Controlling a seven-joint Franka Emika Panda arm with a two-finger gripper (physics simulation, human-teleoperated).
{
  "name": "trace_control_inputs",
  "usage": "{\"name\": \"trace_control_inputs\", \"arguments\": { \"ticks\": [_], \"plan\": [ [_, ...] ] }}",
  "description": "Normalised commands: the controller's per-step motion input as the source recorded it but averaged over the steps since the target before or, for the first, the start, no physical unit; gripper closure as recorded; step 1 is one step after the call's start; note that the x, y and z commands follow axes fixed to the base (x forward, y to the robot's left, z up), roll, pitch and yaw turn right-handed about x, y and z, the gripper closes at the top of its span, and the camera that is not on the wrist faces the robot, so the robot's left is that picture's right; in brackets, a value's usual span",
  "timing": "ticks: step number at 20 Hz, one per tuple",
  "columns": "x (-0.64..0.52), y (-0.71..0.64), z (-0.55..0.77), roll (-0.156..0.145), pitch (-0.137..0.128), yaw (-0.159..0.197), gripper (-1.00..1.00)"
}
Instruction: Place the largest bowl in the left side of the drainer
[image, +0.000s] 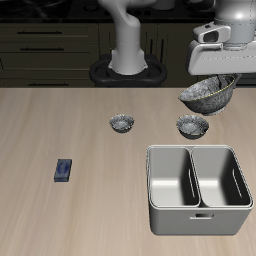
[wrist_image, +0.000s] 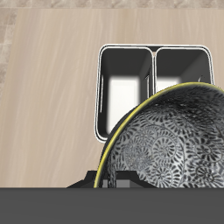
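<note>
Silvery-grey and speckled, the largest bowl (image: 208, 93) hangs in the air directly under the end effector (image: 222, 72), tilted so that its opening faces partly sideways rather than straight up. It is off the bench (image: 60, 120), above the bench's back part and farther back than the drainer (image: 198, 217). In the wrist view the same bowl (wrist_image: 175, 140) fills much of the frame right against the end effector, its inner surface covered in a dense black-and-white glittery pattern and its rim edged with a thin yellowish line. The fingers are closed onto the bowl's rim, though the contact itself is largely hidden by the end effector's white body in the exterior view and by a dark band in the wrist view.

The drainer, a grey metal rectangular tub with rounded corners, stands near the bench's front edge; a centre wall splits it into 2 deep compartments, and both appear bare inside in the wrist view (wrist_image: 156, 66).

2 smaller bowls of the same look rest on the bench between the drainer and the robot's base: the mid-sized bowl (image: 192, 125) near the drainer's back rim, the smallest bowl (image: 122, 122) well apart from it. A small blue object (image: 64, 170) lies far off on the wood-grain bench.
</note>
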Motion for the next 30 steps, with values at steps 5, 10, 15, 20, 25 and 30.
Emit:
{"name": "trace_control_inputs", "arguments": {
  "ticks": [5, 10, 15, 20, 25, 30],
  "plan": [
    [0.16, 0.07, -0.02, -0.012, -0.005, 0.011, 1.00],
    [0.31, -0.06, -0.07, -0.039, 0.005, -0.001, 1.00],
    [0.14, -0.05, -0.04, -0.013, 0.006, -0.020, 1.00],
    [0.09, 0.04, -0.02, 0.009, 0.001, 0.007, 1.00],
    [0.03, 0.07, -0.03, 0.023, 0.002, -0.002, 1.00],
    [0.03, 0.12, -0.08, 0.014, 0.008, -0.001, 1.00]
  ]
}}
